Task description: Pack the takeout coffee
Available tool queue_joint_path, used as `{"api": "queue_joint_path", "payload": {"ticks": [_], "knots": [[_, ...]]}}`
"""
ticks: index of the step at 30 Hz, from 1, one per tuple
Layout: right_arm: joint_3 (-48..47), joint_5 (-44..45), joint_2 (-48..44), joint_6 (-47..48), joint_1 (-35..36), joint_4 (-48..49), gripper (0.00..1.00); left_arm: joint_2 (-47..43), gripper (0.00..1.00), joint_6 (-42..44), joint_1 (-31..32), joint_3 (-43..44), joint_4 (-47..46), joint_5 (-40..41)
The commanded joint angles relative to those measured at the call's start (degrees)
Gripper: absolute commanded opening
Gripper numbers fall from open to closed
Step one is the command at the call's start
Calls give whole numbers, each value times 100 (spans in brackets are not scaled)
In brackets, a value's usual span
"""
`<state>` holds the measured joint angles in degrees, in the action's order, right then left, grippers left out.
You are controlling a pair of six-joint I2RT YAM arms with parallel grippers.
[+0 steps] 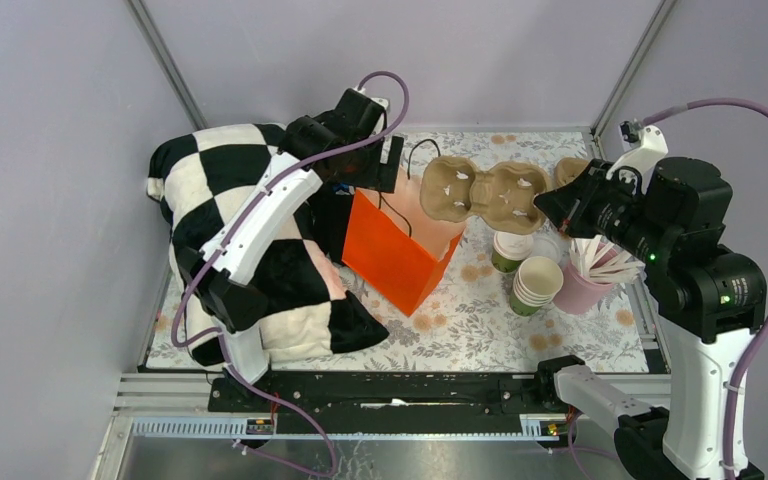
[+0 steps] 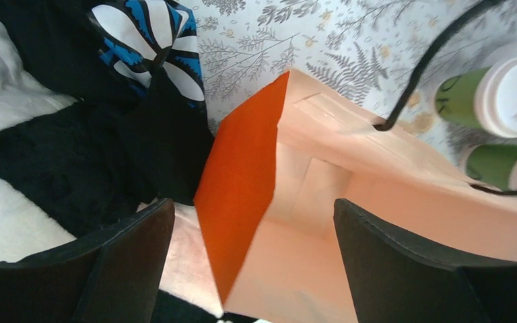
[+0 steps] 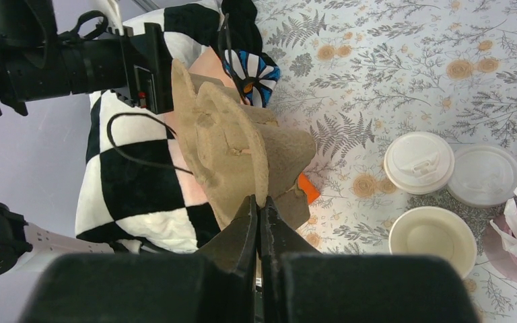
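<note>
The takeout coffee (image 1: 508,250), a small green cup with a white lid, stands on the floral mat right of the orange paper bag (image 1: 400,255). It also shows in the right wrist view (image 3: 419,161) and the left wrist view (image 2: 505,94). My right gripper (image 1: 550,205) is shut on the edge of a brown pulp cup carrier (image 1: 485,190) and holds it in the air over the bag's right rim; the wrist view shows its jaws (image 3: 261,202) pinching the carrier (image 3: 232,141). My left gripper (image 1: 380,170) is open above the bag's far left side, its jaws (image 2: 252,208) straddling the bag's orange wall (image 2: 239,195).
A stack of lidless green cups (image 1: 535,285) and a pink cup of white sticks (image 1: 590,272) stand right of the coffee. A second white lid (image 3: 485,173) lies beside it. A black-and-white checkered cushion (image 1: 250,240) fills the left side against the bag.
</note>
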<state>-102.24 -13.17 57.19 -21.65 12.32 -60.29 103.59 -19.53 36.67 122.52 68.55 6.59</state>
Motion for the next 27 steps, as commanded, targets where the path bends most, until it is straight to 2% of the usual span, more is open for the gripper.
{"api": "queue_joint_path", "payload": {"ticks": [1,11,14,18,20,22,27], "knots": [[-247,-108,-17,134,-10,-38,0,3,87,388,-10,398,-26,253],[-271,-104,-23,221,-10,-81,0,335,35,486,50,596,17,484],[-279,-53,-32,217,-18,-104,0,370,30,563,84,591,85,526],[-270,-24,-55,149,-11,-106,0,369,12,529,141,635,132,646],[-305,15,-50,99,-14,-126,0,326,9,327,152,667,132,645],[-375,77,-22,24,-12,-185,0,251,0,-71,157,641,139,658],[-912,241,190,-105,-10,-540,0,-143,0,-1565,154,156,-46,356]]}}
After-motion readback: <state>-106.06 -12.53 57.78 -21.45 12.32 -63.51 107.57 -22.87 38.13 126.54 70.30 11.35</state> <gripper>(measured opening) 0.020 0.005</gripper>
